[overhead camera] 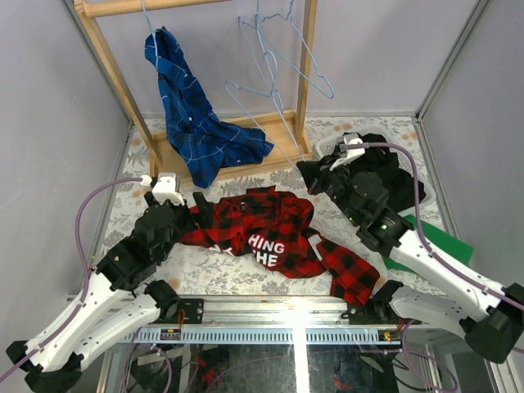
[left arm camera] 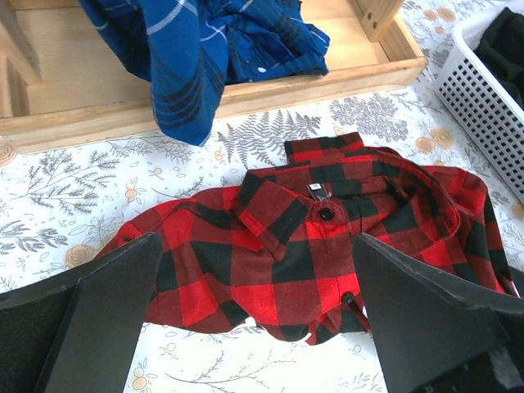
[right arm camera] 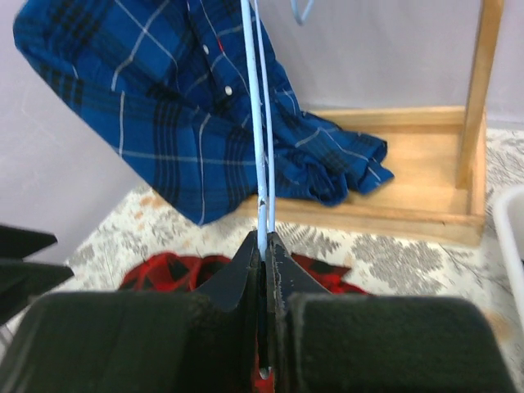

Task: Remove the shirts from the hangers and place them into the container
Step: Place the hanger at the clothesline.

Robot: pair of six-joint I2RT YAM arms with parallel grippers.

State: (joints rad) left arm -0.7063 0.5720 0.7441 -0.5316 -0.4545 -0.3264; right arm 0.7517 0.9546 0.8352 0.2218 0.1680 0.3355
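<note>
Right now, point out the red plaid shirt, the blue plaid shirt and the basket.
red plaid shirt (left arm camera: 270, 278): left wrist view, front panel.
blue plaid shirt (overhead camera: 192, 123): top external view, draped body.
basket (left arm camera: 483, 98): left wrist view, lattice wall.

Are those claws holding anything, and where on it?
The right gripper pinches a light-blue hanger where two wire strands meet; the left gripper is open, holding nothing.

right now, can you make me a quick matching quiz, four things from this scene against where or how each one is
Things:
1. blue plaid shirt
2. red-and-black plaid shirt
3. black shirts
4. right claw

Place or state:
a. in the white basket
b. shut on a light-blue hanger
c. hanging from the wooden rack
d. spread on the table

Pairs: 1-c, 2-d, 3-a, 4-b
</note>
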